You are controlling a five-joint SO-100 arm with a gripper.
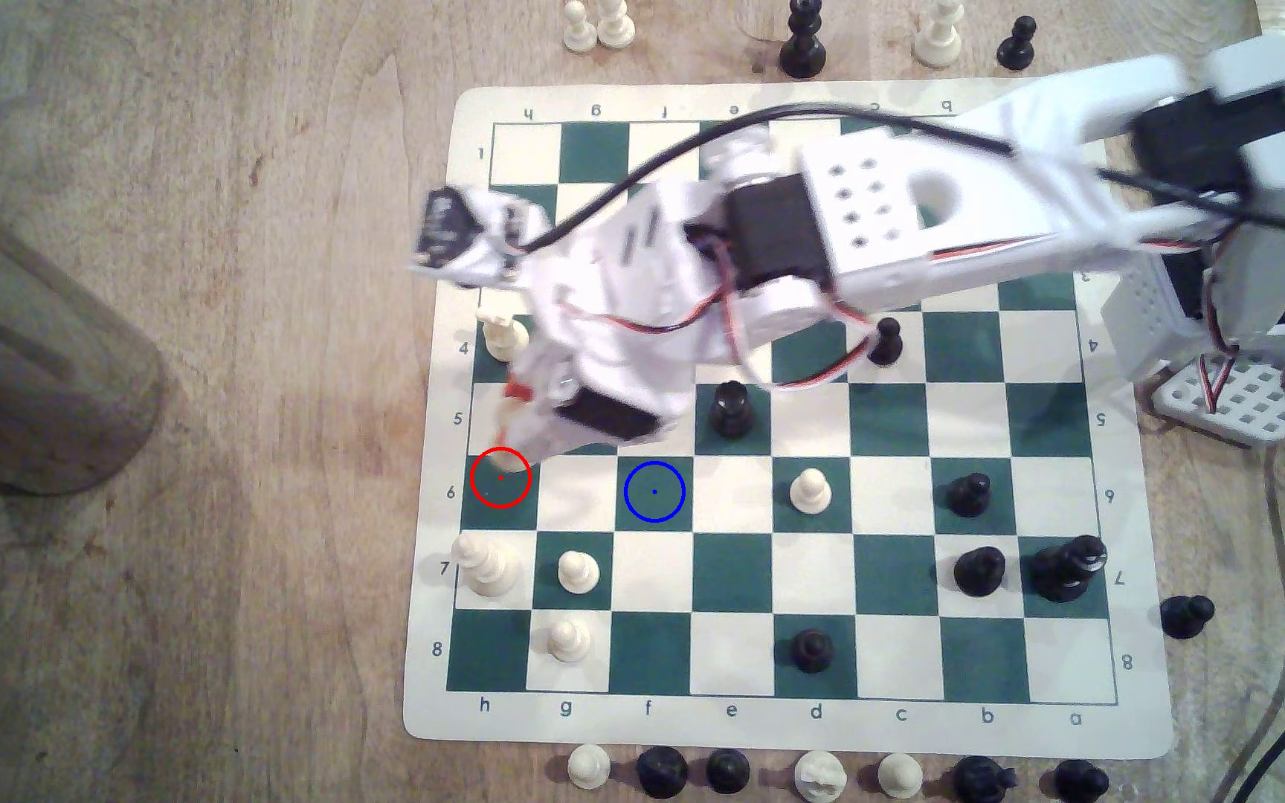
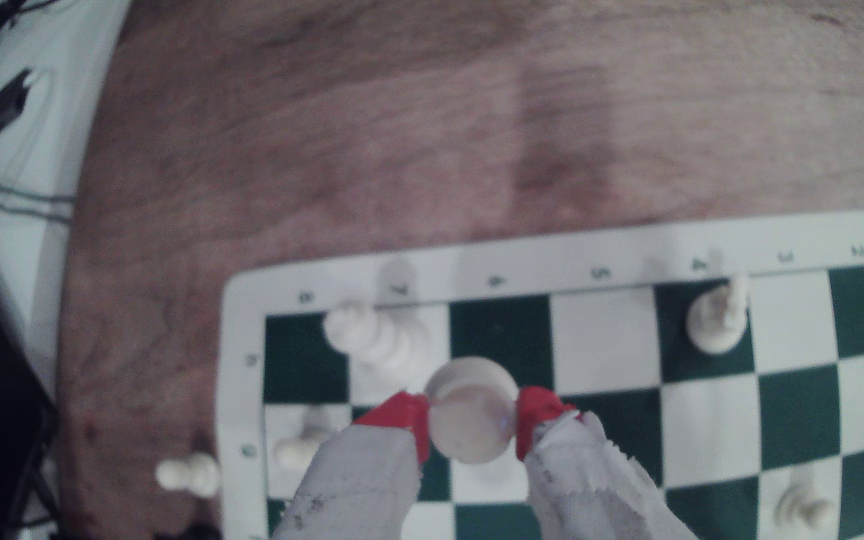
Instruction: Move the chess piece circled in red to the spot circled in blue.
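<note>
The claw (image 2: 471,421) grips the chess piece (image 2: 471,415) between its two red fingertips (image 2: 404,415), one pad pressed on each side of the cream body. In the wrist view the piece's round top faces the camera, over the edge of a dark green square near the board's rim.

In the exterior view the claw (image 1: 509,421) reaches down over the board (image 1: 778,726) at the exterior view's left, and the chess piece (image 1: 504,455) sits partly inside the red ring, mostly hidden by the arm. The spot (image 1: 654,491), a green square with a blue ring, lies two squares toward the exterior view's right in the same row, bare.

A tall tiered cream piece (image 1: 483,567) stands just below the red ring.
</note>
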